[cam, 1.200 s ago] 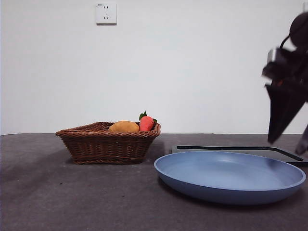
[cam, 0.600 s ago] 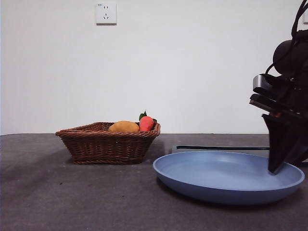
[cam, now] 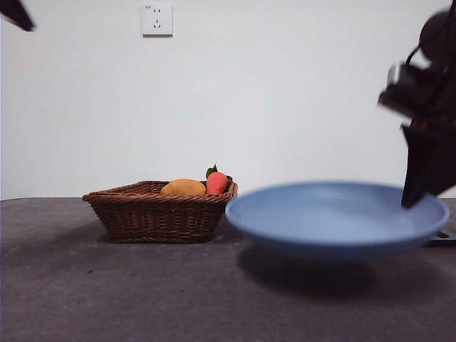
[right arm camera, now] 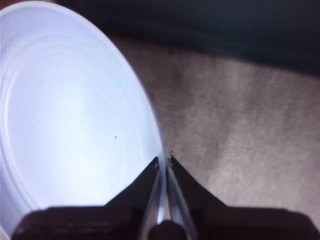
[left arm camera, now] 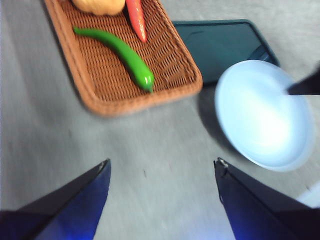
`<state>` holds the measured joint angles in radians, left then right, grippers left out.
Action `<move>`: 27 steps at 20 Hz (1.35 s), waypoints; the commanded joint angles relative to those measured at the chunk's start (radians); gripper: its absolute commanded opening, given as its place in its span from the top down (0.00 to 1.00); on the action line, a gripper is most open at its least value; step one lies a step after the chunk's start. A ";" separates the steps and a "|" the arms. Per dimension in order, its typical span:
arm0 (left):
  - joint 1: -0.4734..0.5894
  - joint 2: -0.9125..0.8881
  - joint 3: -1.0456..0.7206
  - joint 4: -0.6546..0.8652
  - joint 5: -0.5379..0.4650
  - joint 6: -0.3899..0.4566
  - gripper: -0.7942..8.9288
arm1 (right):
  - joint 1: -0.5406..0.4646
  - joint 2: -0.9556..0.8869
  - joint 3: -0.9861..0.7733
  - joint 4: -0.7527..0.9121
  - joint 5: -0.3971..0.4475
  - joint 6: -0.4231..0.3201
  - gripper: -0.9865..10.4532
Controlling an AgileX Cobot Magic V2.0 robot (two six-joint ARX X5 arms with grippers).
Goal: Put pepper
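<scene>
The green pepper (left arm camera: 120,52) lies in the wicker basket (left arm camera: 95,92), seen only in the left wrist view; in the front view the basket (cam: 160,211) rim hides it. My right gripper (right arm camera: 163,162) is shut on the rim of the blue plate (right arm camera: 70,120) and holds it off the table; in the front view the plate (cam: 335,217) hangs in the air with that gripper (cam: 417,196) at its right edge. My left gripper (left arm camera: 162,165) is open and empty, high above the table near the basket.
The basket also holds a yellow-orange fruit (cam: 183,187) and a red-orange one with green leaves (cam: 216,182). A dark flat board (left arm camera: 220,47) lies on the table behind the plate. A wall socket (cam: 157,19) is on the back wall.
My right gripper came down onto the plate's right rim, closed on it and lifted the plate off the table. A black tip of the other arm now shows at the top left corner.
</scene>
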<state>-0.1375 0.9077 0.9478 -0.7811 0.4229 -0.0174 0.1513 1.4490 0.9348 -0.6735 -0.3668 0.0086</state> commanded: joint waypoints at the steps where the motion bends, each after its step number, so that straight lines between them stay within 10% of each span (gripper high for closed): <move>1: -0.077 0.129 0.087 0.053 -0.085 -0.047 0.55 | -0.010 -0.069 0.015 -0.036 0.000 0.014 0.91; 15: -0.288 0.960 0.643 0.066 -0.373 -0.115 0.55 | -0.111 -0.543 0.015 -0.189 0.002 0.043 0.91; 27: -0.302 1.178 0.702 0.137 -0.423 -0.168 0.55 | -0.111 -0.574 0.015 -0.225 -0.001 0.035 0.91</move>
<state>-0.4297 2.0602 1.6241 -0.6525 0.0051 -0.1768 0.0395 0.8726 0.9348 -0.9096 -0.3634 0.0402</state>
